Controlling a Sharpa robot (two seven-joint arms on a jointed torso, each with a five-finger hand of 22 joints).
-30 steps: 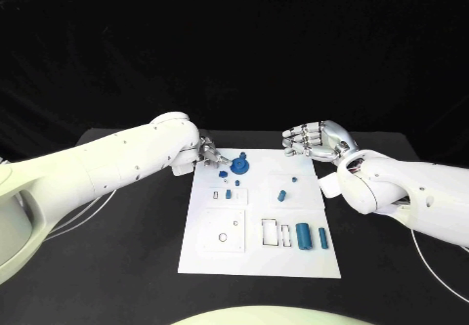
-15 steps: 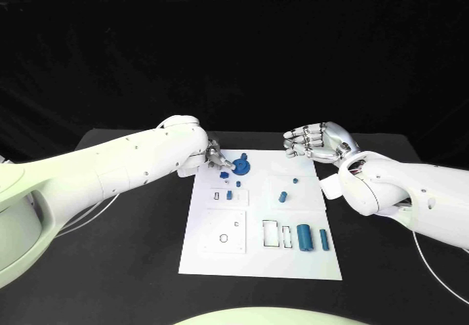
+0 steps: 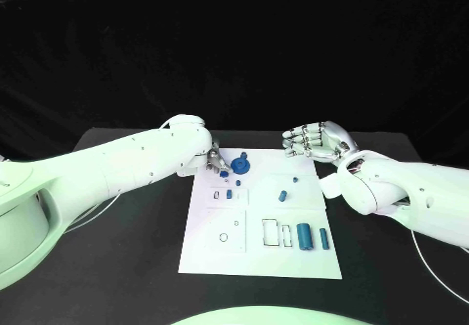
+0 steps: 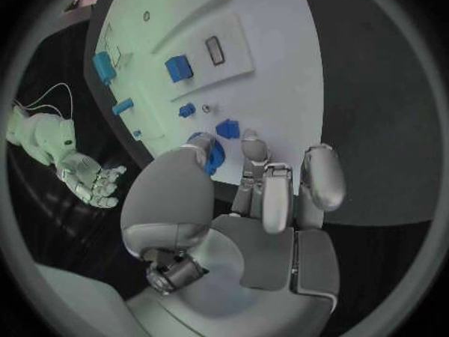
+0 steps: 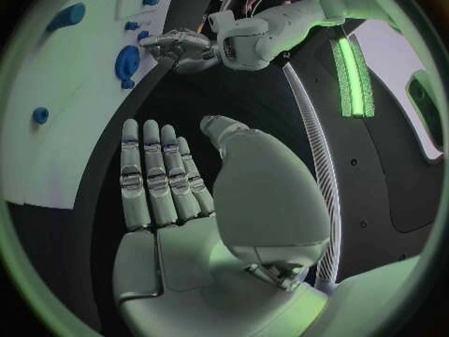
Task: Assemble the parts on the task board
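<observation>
The white task board (image 3: 263, 261) lies in the middle of the black table. A large round blue part (image 3: 241, 164) stands near its far left corner, with a small blue part (image 3: 223, 174) beside it. My left hand (image 3: 215, 161) hovers at that corner, fingers pointing down at these parts. In the left wrist view its thumb (image 4: 178, 191) covers part of the round part (image 4: 210, 153), and its fingertips (image 4: 253, 146) end close to the small part (image 4: 227, 129); nothing sits in its grasp. My right hand (image 3: 314, 141) floats over the far right corner, fingers straight, empty.
More blue parts lie on the board: one in a raised block (image 3: 229, 193), two small ones (image 3: 281, 196) right of the middle, and two cylinders (image 3: 303, 235) at the near right beside rectangular slots (image 3: 269, 232). Cables (image 3: 430, 261) trail on the table by each arm.
My left arm has shifted a little to the right, bringing its hand closer to the round blue part. The right hand has stayed where it was.
</observation>
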